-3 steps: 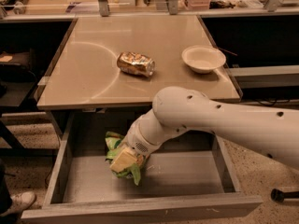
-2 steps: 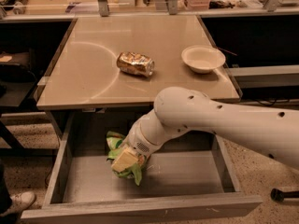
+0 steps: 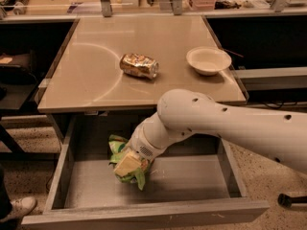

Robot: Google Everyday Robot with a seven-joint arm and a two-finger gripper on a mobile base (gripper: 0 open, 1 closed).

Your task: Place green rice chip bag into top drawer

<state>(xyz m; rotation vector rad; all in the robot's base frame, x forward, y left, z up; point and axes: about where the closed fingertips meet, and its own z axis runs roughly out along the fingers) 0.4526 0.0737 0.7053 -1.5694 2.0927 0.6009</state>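
— Where's the bag, and why so low?
— My gripper (image 3: 128, 166) is letting go of the green chip bag (image 3: 116, 147), down inside the open top drawer (image 3: 192, 181), so it needn't fall far.

Tan table (image 3: 96, 80) bears a gold can (image 3: 138, 65) and a white bowl (image 3: 208, 60); the jaws are in the top drawer (image 3: 192, 178)

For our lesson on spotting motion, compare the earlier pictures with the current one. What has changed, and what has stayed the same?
Nothing has visibly changed. The gripper remains at the green rice chip bag inside the open top drawer. The crushed can and the bowl lie where they were on the table.
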